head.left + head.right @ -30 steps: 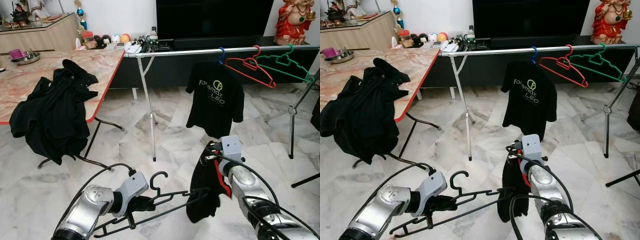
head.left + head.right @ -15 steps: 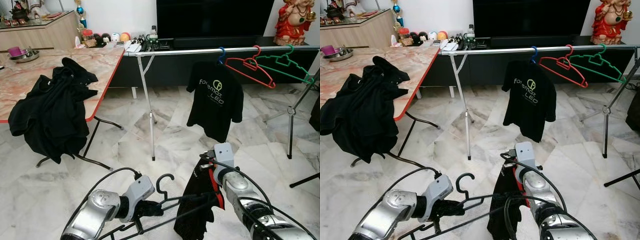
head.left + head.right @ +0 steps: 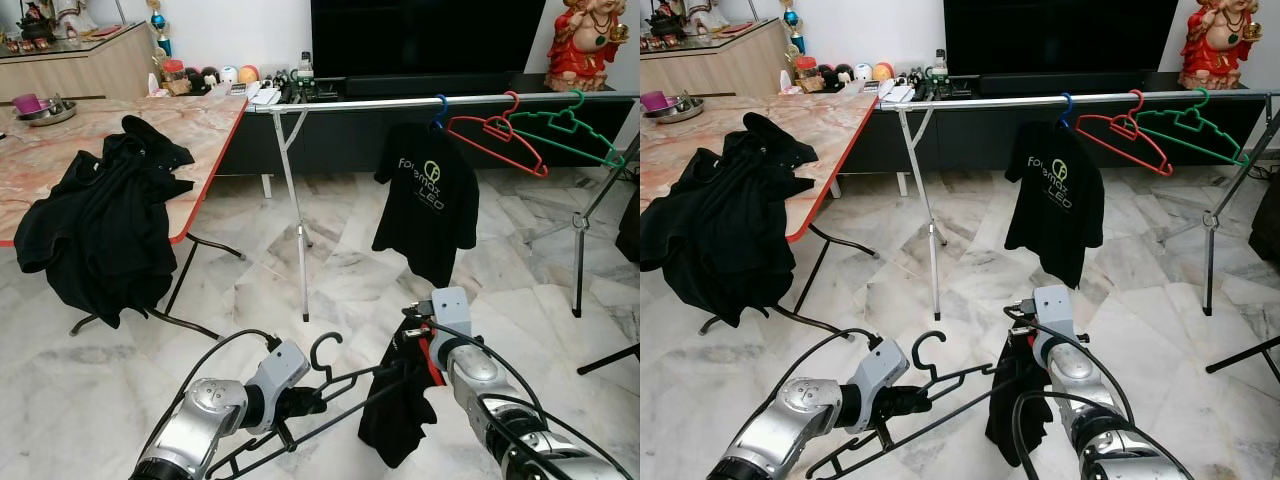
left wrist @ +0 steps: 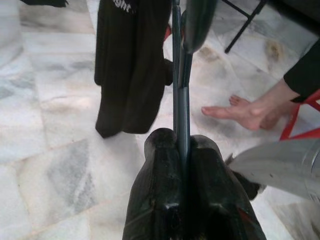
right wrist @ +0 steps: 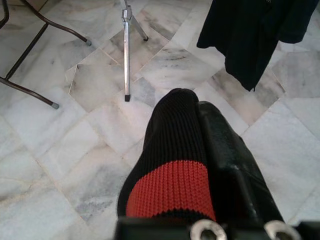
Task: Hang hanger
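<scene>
Marble floor point(image 3: 250, 280) fills the frame; low centre, left gripper point(image 4: 181, 145) clamps black hanger point(image 3: 330, 385), right gripper point(image 5: 200, 112) pinches black garment point(image 3: 400, 410).

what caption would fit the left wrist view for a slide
Left gripper shut on a black hanger, a dark garment hanging beyond it above the marble floor.

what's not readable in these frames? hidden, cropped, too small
- Black hanger: lower end cut off by the left eye view's bottom edge.
- Held black garment: whether it is threaded onto the hanger, hidden in its folds.
- Right gripper: fingers wrapped in the garment's collar.
- Person's foot: the rest of the person cropped in the left wrist view.
- Items on the cabinet: too small to identify.
</scene>
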